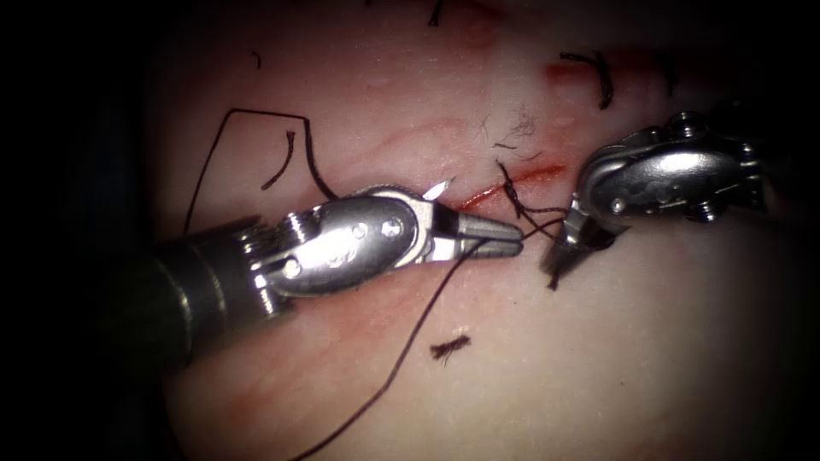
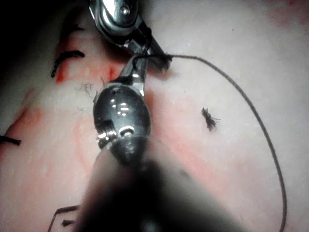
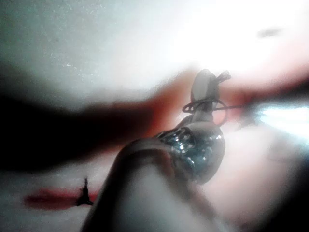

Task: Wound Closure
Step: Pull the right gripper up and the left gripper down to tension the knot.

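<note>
Knotting looks to be the step in hand, judging by how the thread (image 1: 427,312) lies. The left tool (image 1: 491,239) reaches in from 9 o'clock with its jaws pressed together on the thread just below the cut (image 1: 512,181); from there the strand sags away toward 7 o'clock. The right tool (image 1: 559,252), entering from 3 o'clock, points down beside the cut's right end, and in its own wrist view a turn of thread (image 3: 205,105) circles its jaws (a loop, by the look of it). Whether those jaws pinch a strand or merely sit inside the turn, I cannot tell.

A bright sliver, seemingly the needle (image 1: 439,189), lies at 12 o'clock of the left tool's wrist, left of the cut; neither tool holds it, and whether it lies free or is partly in the tissue (image 1: 359,111) is unclear.

Any next move calls for even, opposed tension, so the loop seats on the cut rather than snagging.

Dark strands tangle at the cut between the tools, too fine to trace. Frayed cut ends (image 1: 450,347) lie scattered.
</note>
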